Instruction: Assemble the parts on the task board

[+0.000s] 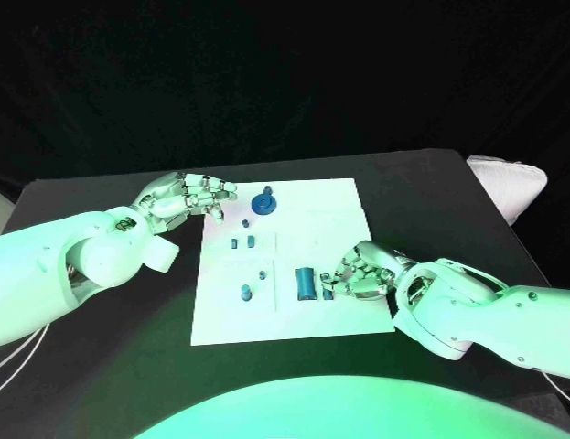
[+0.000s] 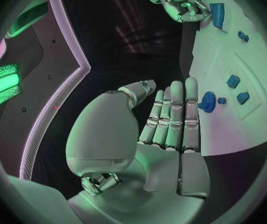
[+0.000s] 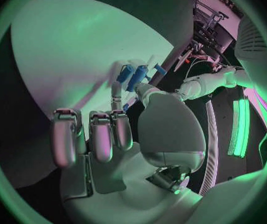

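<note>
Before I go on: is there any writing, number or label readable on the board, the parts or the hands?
None can be read.
The task board has faint outlined boxes round the blue parts, but no legible text.
The left hand and right hand show no markings.
Faint marks beside the board's outlines are too small to tell whether they are writing.

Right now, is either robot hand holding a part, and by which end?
Left robot hand: nothing, fingers straight beside the white task board. Right robot hand curls beside the long blue rectangular part; a grip cannot be told.
</note>
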